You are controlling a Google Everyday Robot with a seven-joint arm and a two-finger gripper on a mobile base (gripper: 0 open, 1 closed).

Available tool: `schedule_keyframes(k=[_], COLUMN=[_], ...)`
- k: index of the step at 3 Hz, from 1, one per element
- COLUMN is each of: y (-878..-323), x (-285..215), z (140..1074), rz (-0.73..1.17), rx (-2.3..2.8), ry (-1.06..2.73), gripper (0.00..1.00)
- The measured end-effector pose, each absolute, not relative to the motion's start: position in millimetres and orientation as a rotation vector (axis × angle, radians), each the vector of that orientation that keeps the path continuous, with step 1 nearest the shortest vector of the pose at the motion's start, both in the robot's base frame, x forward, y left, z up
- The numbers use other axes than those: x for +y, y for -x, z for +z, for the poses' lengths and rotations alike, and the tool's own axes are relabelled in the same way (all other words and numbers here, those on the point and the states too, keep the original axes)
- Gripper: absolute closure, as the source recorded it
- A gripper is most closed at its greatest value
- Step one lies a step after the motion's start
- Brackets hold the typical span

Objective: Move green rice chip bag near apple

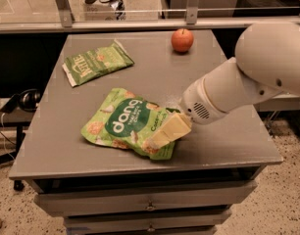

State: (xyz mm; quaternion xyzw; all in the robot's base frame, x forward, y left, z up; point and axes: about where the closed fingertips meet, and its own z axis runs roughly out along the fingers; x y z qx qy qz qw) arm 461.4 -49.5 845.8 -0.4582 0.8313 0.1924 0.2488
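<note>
I saw the green rice chip bag lying flat and puffy at the near middle of the table, lime green with white "dang" lettering (label up, turned at a slant). The gripper sat over its near right corner. The apple, small and red-orange, stood well apart at the far edge.

Hand on green rice chip bag; open tabletop toward apple.

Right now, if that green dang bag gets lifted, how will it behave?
The green rice chip bag looks puffy and crinkled, so it is probably light and floppy, not stiff. The gripper is at its right edge; lifted there, the bag would likely dangle and could slip.
</note>
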Motion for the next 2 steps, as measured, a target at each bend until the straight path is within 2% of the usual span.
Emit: schedule_keyframes(k=[2], y=[-459.4], x=[-38.7], z=[832.2], rz=[0.593], rx=[2.286], ry=[1.155], gripper=[0.64])
